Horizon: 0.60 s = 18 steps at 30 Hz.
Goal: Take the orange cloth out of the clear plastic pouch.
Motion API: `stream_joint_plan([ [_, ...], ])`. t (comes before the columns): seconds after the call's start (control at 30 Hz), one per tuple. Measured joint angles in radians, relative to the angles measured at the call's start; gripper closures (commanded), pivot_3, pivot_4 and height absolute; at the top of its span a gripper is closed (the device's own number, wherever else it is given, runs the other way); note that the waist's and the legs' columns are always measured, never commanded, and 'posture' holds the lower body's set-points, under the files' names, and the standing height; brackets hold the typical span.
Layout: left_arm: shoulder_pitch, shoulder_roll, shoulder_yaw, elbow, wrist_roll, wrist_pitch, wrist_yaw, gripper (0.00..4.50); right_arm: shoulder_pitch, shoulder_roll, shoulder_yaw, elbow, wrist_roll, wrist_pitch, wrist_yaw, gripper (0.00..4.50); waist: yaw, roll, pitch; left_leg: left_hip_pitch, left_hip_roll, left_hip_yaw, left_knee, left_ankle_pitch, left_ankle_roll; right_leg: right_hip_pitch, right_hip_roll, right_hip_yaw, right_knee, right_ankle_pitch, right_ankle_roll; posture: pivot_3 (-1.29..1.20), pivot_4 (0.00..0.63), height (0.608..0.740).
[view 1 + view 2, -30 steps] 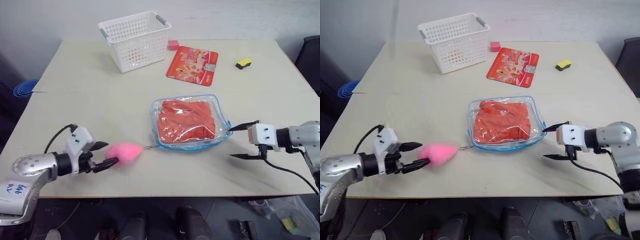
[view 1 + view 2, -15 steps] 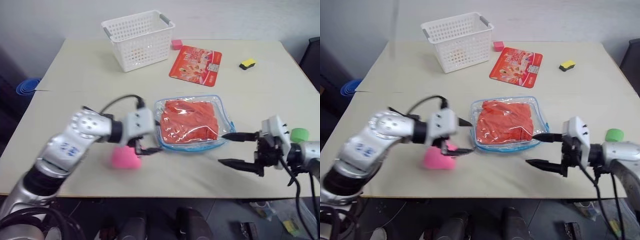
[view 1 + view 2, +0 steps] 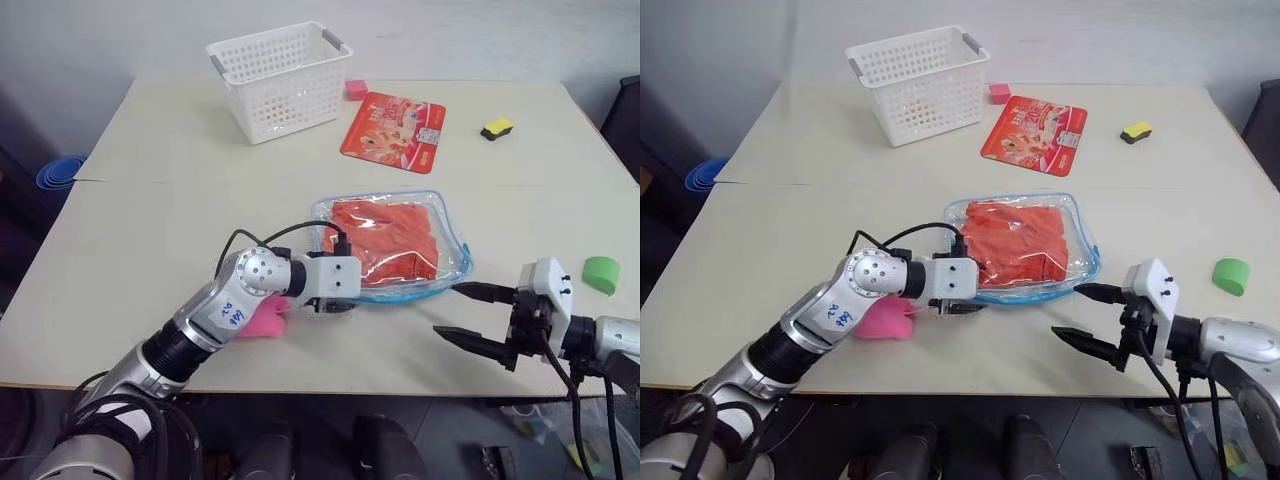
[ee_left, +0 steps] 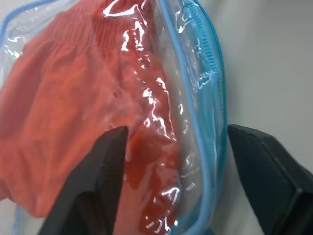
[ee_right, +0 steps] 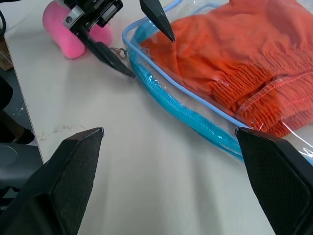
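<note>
Judging progress, we find the orange cloth (image 3: 385, 237) inside the clear plastic pouch (image 3: 452, 233) at frame centre. Left claw (image 5: 133, 41) straddles its edge, parted, unclamped; right claw (image 3: 473, 318) wide, empty.

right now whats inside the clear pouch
The orange cloth, wrinkled, with a gathered hem, fills most of the clear plastic pouch. Anything beneath the cloth is covered and cannot be seen.
</note>
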<state>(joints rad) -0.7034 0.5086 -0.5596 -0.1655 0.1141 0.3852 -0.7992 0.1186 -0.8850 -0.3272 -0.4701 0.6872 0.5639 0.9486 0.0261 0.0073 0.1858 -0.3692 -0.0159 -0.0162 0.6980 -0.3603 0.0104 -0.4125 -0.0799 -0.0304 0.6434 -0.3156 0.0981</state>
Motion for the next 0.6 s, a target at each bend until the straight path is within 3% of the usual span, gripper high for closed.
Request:
stream_joint_plan([
  [0.27,0.027,-0.029,0.040,0.000,0.002,-0.007,-0.007,4.49,0.018,0.004,0.001,0.003,-0.051,-0.054,0.004,0.00,0.000,0.000,0.000,0.000,0.000,0.000,0.000,0.000,0.000,0.000,0.000,0.000,0.000,0.000,0.000,0.00,0.150,0.740],
  [0.33,0.045,-0.040,0.066,0.000,-0.015,0.011,-0.008,4.49,0.021,0.003,0.006,0.005,-0.080,-0.076,0.006,0.00,0.000,0.000,0.000,0.000,0.000,0.000,0.000,0.000,0.000,0.000,0.000,0.000,0.000,0.000,0.000,0.00,0.150,0.740],
  [0.43,0.060,-0.072,0.143,-0.003,-0.078,0.041,-0.007,4.50,0.013,0.004,0.037,0.007,-0.145,-0.127,0.004,0.58,-0.001,0.000,0.000,0.000,0.000,0.000,0.001,0.000,0.000,0.000,0.000,0.000,0.000,0.000,0.000,0.00,0.150,0.740],
  [0.6,0.063,-0.114,0.282,-0.037,-0.191,0.126,0.005,4.50,-0.076,0.037,0.165,0.008,-0.283,-0.238,-0.024,2.27,-0.004,0.000,0.000,0.001,0.000,0.000,0.001,0.000,0.000,0.000,0.000,0.000,0.000,0.000,0.000,0.00,0.150,0.740],
])
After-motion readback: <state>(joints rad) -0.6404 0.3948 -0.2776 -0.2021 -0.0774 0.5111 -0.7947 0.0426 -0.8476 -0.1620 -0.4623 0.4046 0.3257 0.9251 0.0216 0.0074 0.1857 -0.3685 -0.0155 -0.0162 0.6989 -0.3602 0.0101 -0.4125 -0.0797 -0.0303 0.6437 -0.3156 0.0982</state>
